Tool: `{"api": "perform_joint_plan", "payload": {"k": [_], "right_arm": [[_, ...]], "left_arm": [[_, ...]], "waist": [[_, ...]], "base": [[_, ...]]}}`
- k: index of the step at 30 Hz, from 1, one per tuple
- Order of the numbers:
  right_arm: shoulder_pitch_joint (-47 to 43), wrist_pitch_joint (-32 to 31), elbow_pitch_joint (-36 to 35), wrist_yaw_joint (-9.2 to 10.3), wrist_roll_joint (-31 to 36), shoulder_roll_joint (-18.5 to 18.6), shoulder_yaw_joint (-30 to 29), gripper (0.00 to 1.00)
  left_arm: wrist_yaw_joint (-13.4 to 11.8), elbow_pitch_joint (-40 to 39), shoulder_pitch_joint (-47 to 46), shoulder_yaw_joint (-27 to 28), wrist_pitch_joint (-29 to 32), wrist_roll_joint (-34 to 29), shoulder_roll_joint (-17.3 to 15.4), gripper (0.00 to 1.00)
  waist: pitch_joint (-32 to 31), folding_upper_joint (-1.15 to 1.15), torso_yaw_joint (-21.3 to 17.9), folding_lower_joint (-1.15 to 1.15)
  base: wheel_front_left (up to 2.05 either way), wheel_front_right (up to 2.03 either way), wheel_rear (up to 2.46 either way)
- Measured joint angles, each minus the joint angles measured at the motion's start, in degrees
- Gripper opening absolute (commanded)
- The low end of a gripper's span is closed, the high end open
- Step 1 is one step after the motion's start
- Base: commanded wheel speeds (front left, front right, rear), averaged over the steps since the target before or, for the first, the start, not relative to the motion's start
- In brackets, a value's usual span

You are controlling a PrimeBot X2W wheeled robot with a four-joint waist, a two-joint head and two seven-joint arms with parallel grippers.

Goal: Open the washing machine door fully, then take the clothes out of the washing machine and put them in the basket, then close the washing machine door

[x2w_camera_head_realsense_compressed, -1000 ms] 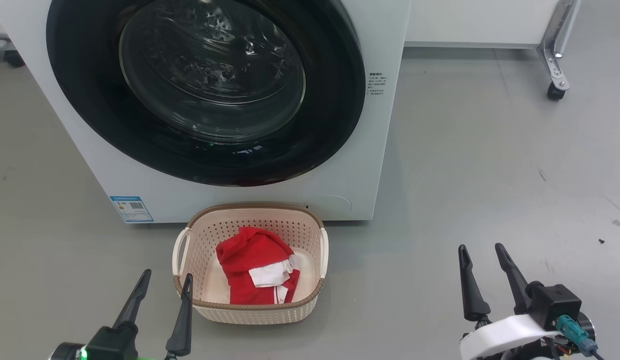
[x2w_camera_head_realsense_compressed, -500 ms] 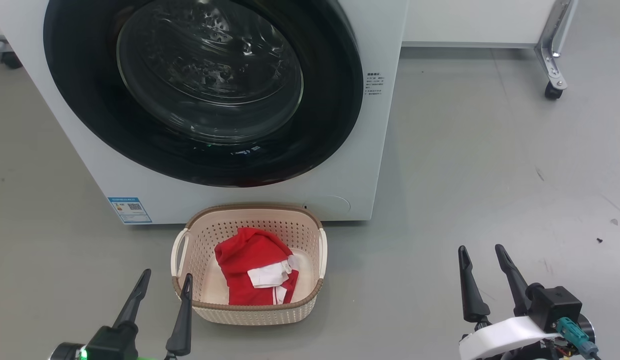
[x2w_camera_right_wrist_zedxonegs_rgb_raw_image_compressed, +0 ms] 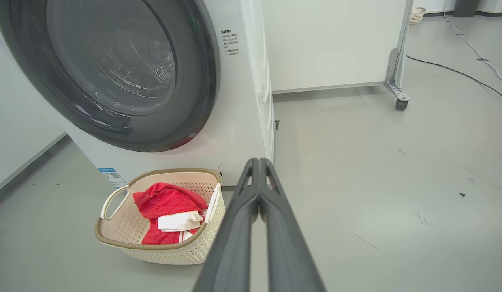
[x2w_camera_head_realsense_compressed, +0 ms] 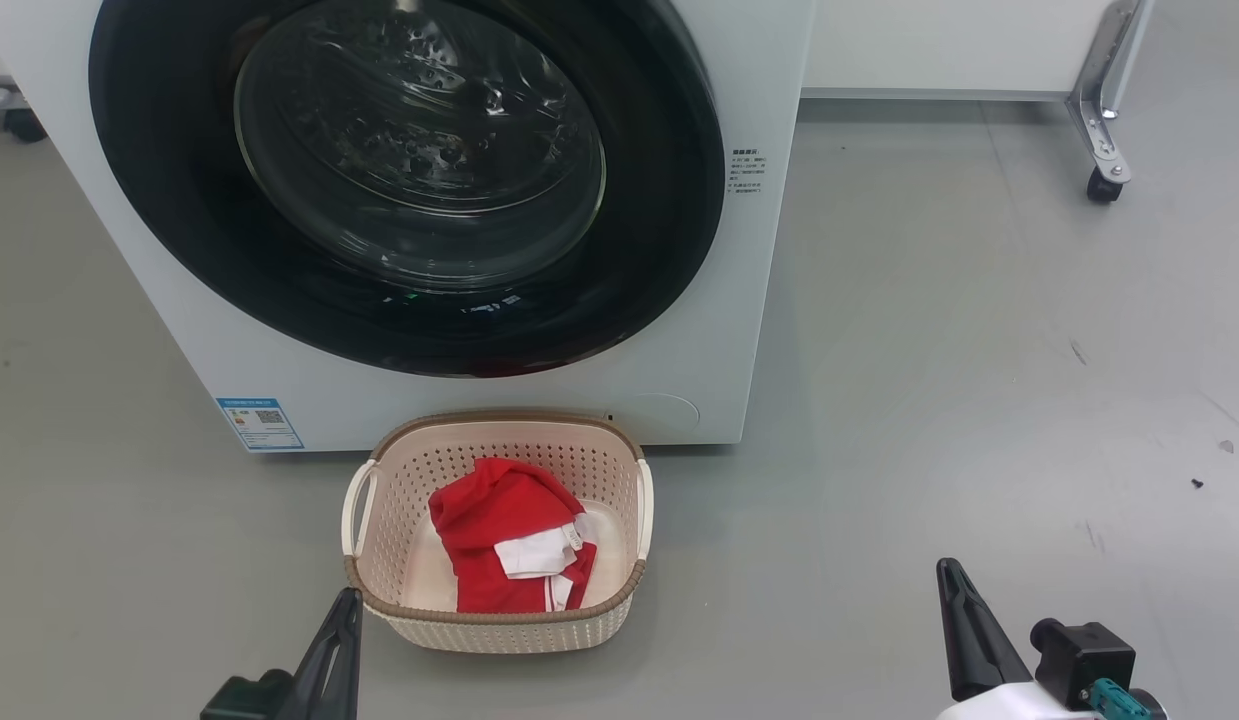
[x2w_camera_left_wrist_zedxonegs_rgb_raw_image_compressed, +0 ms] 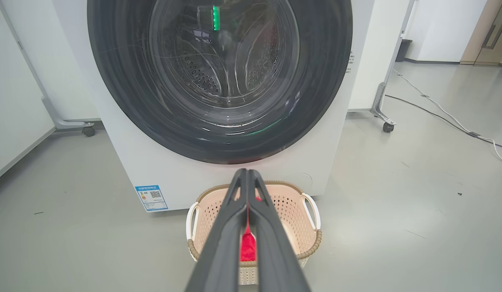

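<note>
Straight ahead of me the washing machine (x2w_camera_head_realsense_compressed: 739,330) stands on the floor (x2w_camera_head_realsense_compressed: 929,350), the washing machine door (x2w_camera_head_realsense_compressed: 659,250) set in its front, and right before it, below the door, sits the basket (x2w_camera_head_realsense_compressed: 499,612) with the clothes (x2w_camera_head_realsense_compressed: 499,520) lying in it. My left claw (x2w_camera_head_realsense_compressed: 349,600) hangs just beside the basket's near left corner, while my right claw (x2w_camera_head_realsense_compressed: 949,575) is well apart to the right, over the floor. On the machine's front, a sticker (x2w_camera_head_realsense_compressed: 259,423) sits at the lower left corner and printed text (x2w_camera_head_realsense_compressed: 746,172) just right of the door; a wheeled leg (x2w_camera_head_realsense_compressed: 1099,150) stands farther back on the right.
</note>
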State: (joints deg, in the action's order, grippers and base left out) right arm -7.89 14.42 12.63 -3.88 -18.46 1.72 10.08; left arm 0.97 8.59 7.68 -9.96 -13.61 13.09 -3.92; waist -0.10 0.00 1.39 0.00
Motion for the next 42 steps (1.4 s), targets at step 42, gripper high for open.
{"api": "perform_joint_plan", "payload": {"k": [42], "right_arm": [[1.9,-6.5,-0.6,-0.57,-31.1,0.9,-4.7,0.0]], "left_arm": [[1.9,1.4,-1.9,4.0,6.5,32.7,0.5,0.0]], "waist": [[0.2,0.0,-0.6,0.0]], "base": [[0.0,0.0,0.0]]}}
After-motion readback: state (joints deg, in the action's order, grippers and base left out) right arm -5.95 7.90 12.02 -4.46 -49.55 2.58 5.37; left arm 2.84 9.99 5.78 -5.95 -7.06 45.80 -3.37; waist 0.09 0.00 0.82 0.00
